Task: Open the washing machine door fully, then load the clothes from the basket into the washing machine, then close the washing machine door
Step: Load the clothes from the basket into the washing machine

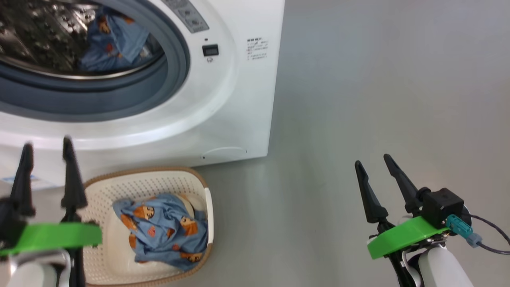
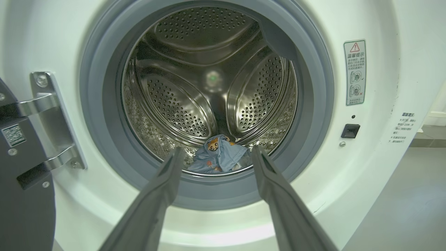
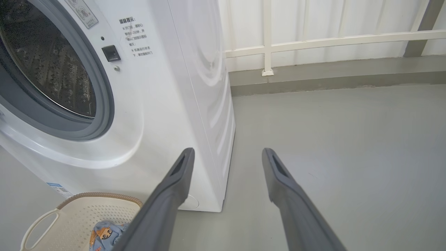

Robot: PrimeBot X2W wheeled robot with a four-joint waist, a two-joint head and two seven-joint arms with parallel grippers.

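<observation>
Seemingly mid-load: one printed piece lying at the bottom of the drum, more of the clothes heaped toward the right side of the basket, set on the floor just before the washing machine. Left jaws spread wide and empty, pointed at the drum mouth; right jaws likewise spread and empty, over bare floor well to the right of the basket. Best to come down on the heap from above with jaws wide, pinch deep into a thick fold rather than a loose corner, and lift straight up so as not to drag the light basket along or tip it. Worth clearing the brown rim and the grey gasket on the way in, and letting go far inside, beside the piece already there, so that no sleeve hangs over the lip. Washing machine door swung open on its metal hinge at the left, probably close to the left arm's path: keep off it. White railing far behind, off to the right, no hindrance.
</observation>
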